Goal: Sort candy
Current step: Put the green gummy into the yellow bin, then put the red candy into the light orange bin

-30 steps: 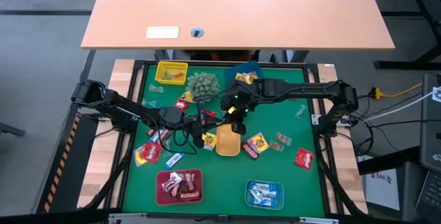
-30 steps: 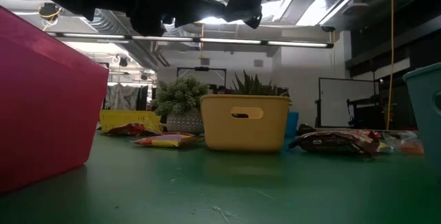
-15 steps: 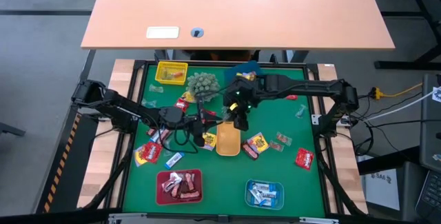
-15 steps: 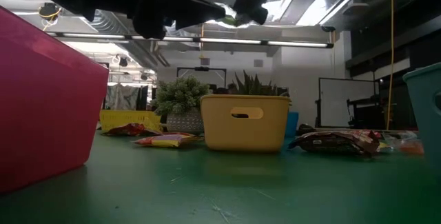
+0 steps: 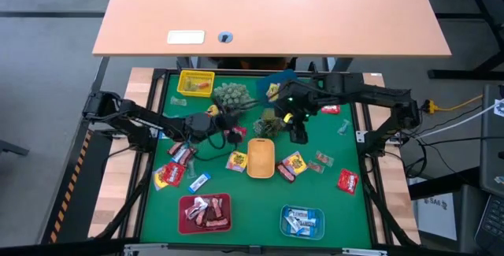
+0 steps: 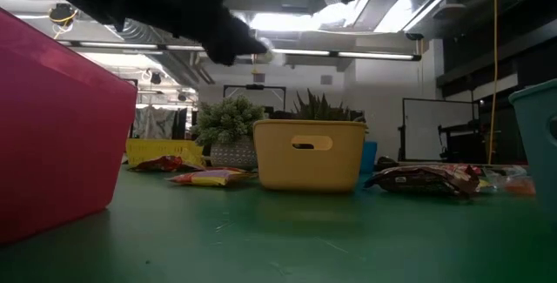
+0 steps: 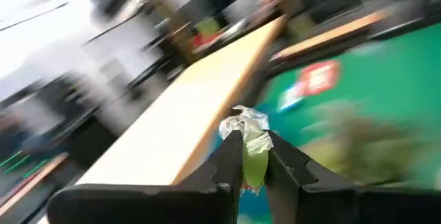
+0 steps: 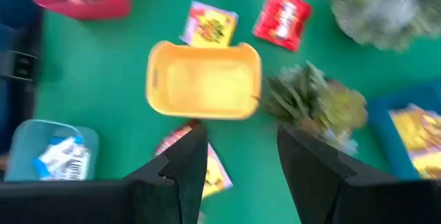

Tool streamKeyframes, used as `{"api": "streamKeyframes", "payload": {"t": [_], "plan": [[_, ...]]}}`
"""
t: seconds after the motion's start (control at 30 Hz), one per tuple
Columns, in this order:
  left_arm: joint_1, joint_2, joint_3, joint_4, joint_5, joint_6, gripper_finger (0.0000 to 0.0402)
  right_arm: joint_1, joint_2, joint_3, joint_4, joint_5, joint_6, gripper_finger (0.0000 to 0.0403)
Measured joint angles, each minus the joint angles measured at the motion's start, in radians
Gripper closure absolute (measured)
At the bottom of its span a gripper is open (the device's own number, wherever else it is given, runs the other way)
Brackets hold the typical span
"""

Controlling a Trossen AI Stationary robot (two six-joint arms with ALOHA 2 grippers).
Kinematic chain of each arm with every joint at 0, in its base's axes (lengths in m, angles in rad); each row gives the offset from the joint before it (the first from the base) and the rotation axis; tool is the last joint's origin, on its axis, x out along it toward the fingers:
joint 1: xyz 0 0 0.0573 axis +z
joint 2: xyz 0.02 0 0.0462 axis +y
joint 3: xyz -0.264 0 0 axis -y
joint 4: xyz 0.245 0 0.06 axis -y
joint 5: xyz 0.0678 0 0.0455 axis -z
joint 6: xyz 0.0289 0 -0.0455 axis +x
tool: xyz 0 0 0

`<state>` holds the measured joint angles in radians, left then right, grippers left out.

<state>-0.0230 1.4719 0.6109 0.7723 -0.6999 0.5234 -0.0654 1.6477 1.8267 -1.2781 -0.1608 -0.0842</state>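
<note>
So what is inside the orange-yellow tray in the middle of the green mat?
The orange-yellow tray appears to hold no candy: the right wrist view shows its bare floor. The open right pincer covers none of it.

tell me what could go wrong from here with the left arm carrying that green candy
1. The left gripper pinches the pale green candy around its body, but it might still slip out while being carried.
2. The spiky plant stands right beside the left gripper, so the arm could clip it.
3. The right gripper, open and empty, hangs close by near the yellow tray; the two arms could cross paths.
</note>
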Motion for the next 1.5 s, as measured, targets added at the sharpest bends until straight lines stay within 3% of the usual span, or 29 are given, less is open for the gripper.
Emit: {"api": "streamKeyframes", "payload": {"t": [0.2,0.37,0.8,0.93,1.17,1.5], "plan": [[0.11,0.0,0.0,-0.01,-0.35,-0.052,0.0363,0.0,-0.082,-0.134,0.003,0.046,0.036,0.0228],[0.201,-0.001,0.0,-0.095,-0.493,-0.087,0.0363,0.0,-0.109,-0.24,0.013,0.056,0.058,0.0228],[0.324,-0.001,0.0,-0.53,-0.487,-0.576,0.0363,0.0,-0.109,-0.327,0.07,0.072,0.003,0.0228],[0.347,-0.001,0.0,-0.54,-0.486,-0.648,0.0354,0.0,-0.109,-0.327,0.081,0.072,-0.001,0.0228],[0.381,-0.001,0.0,-0.54,-0.485,-0.757,0.0304,0.0,-0.109,-0.327,0.074,0.072,0.0,0.0228],[0.364,-0.059,0.0,-0.544,-0.483,-0.751,0.0273,0.0,-0.131,-0.327,0.025,0.072,0.0,0.0228]]}}
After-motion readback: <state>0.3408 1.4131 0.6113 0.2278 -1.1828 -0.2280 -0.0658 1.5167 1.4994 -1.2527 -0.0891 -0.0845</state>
